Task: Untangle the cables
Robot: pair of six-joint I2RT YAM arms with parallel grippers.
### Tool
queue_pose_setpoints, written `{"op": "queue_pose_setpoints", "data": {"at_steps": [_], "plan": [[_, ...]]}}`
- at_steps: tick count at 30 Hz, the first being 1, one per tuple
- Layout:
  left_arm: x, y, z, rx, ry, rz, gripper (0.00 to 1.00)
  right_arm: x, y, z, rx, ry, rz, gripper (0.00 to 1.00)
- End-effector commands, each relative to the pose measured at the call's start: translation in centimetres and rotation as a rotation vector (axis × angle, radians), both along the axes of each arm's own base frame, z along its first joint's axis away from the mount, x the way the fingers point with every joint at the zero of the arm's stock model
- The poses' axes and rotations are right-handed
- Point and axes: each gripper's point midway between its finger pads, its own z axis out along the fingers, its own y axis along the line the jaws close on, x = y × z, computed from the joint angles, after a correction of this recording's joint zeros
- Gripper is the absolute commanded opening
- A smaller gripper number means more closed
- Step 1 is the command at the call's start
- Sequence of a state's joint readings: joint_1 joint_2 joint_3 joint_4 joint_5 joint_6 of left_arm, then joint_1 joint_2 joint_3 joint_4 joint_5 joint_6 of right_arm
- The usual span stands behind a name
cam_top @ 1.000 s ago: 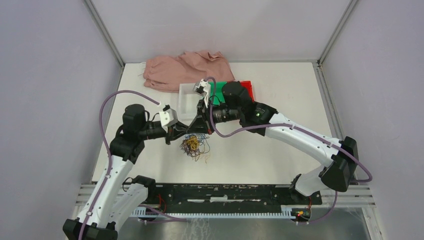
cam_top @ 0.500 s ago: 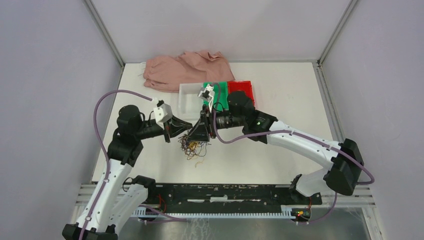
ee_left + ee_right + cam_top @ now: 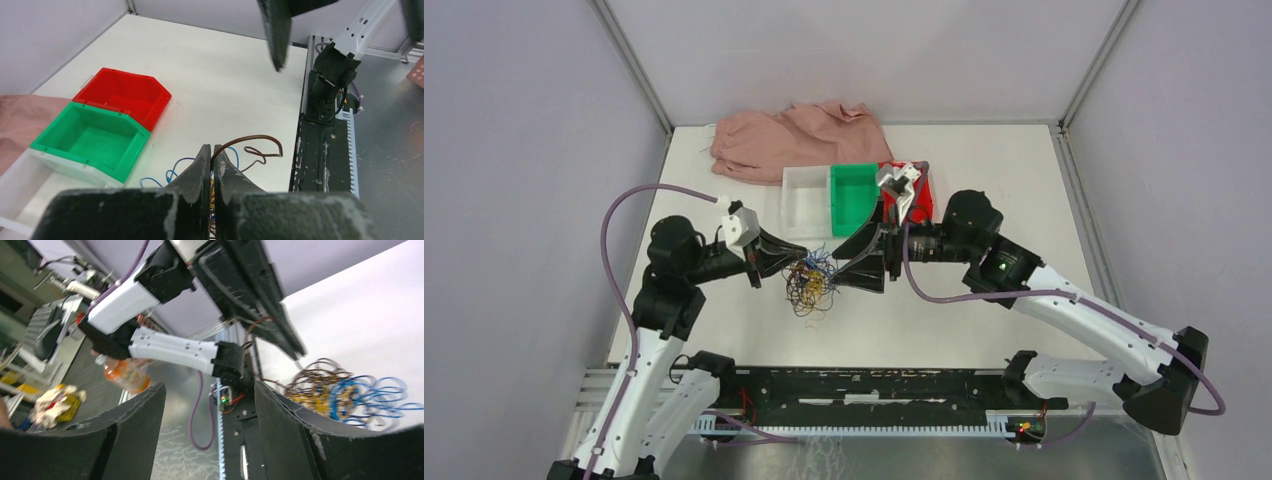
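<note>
The cables (image 3: 809, 284) hang as one small tangle of blue, yellow-orange and brown curly strands above the white table, between the two grippers. My left gripper (image 3: 801, 256) reaches in from the left and is shut on them. In the left wrist view a brown cable (image 3: 260, 142) loops out from between the closed jaws of that gripper (image 3: 212, 149), with blue strands (image 3: 172, 172) beside it. My right gripper (image 3: 838, 268) stands open just right of the tangle, nothing between its fingers. In the right wrist view the right gripper (image 3: 209, 387) is spread wide, with the cables (image 3: 340, 390) off to its right.
A white bin (image 3: 804, 195), a green bin (image 3: 854, 190) and a red bin (image 3: 921, 190) stand in a row behind the tangle. A pink cloth (image 3: 794, 135) lies at the back left. The black base rail (image 3: 874, 385) runs along the near edge.
The right gripper has opened and drawn back to the right, off the tangle. The left gripper has stayed shut on the cables and risen slightly.
</note>
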State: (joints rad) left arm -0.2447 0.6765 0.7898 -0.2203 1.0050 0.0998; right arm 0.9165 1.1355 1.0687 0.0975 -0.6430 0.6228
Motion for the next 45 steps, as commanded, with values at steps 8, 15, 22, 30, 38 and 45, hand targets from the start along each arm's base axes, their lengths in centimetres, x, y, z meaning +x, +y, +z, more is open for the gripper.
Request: {"op": "queue_pose_setpoints", "data": {"at_steps": [8, 15, 22, 30, 38, 45], "plan": [[-2.0, -0.3, 4.3, -0.057, -0.097, -0.068, 0.03, 7.4, -0.7, -3.3, -0.169, -0.002, -0.291, 0.83], [-1.9, -0.4, 4.8, -0.065, -0.103, -0.070, 0.03, 6.1, 3.5, -4.7, -0.156, -0.036, -0.220, 0.89], [-2.1, -0.6, 6.0, -0.099, -0.097, -0.075, 0.03, 7.3, 6.1, -7.1, -0.203, -0.018, -0.255, 0.89], [-3.4, -0.8, 8.2, -0.134, -0.074, -0.117, 0.03, 10.4, 8.1, -9.4, -0.204, 0.017, -0.373, 0.88], [-4.8, -0.8, 10.3, -0.169, -0.054, -0.143, 0.03, 12.1, 8.7, -12.2, -0.226, 0.028, -0.471, 0.86], [-5.7, -0.7, 12.6, -0.185, -0.065, -0.168, 0.03, 12.8, 7.5, -17.1, -0.307, 0.036, -0.531, 0.86]]}}
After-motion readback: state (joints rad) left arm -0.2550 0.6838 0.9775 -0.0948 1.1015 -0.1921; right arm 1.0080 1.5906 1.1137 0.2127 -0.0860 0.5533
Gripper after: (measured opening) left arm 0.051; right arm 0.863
